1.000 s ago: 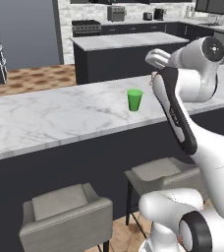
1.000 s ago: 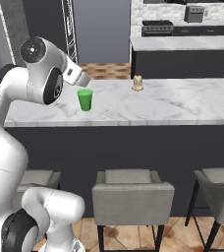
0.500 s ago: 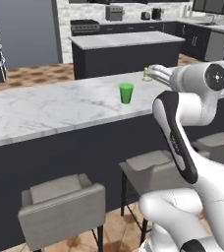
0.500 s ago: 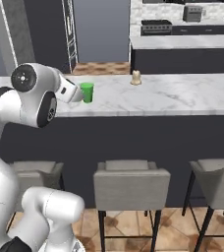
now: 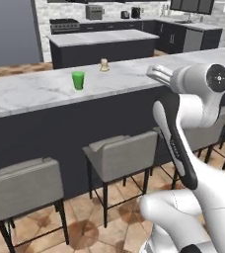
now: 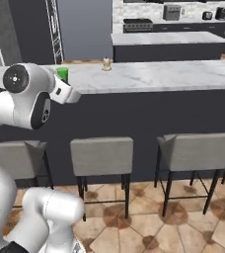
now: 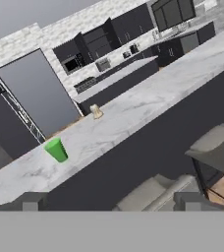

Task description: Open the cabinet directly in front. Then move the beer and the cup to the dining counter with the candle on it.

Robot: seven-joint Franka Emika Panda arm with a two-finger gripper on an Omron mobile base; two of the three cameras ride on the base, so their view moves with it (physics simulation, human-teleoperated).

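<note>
The green cup (image 5: 78,80) (image 6: 62,73) (image 7: 56,150) stands upright on the long white marble dining counter (image 5: 30,91) (image 6: 159,76) (image 7: 133,113). To its right on the same top sits the small cream candle (image 5: 104,64) (image 6: 106,63) (image 7: 96,111). My gripper (image 5: 154,73) (image 6: 74,96) (image 7: 111,201) hangs on the near side of the counter, above the stools and well clear of the cup. Its fingertips stand wide apart and hold nothing. The beer is out of view.
Grey stools (image 5: 119,153) (image 6: 102,155) (image 6: 196,150) line the near side of the counter on a tiled floor. Beyond the counter stands a shorter marble-topped island (image 5: 104,44) (image 6: 168,42). Dark kitchen units and a grey doorway (image 7: 40,98) line the back wall.
The whole picture has shifted: the base has drawn back from the counter, which now lies farther off. My gripper has come away from the cup, which stays on the counter.
</note>
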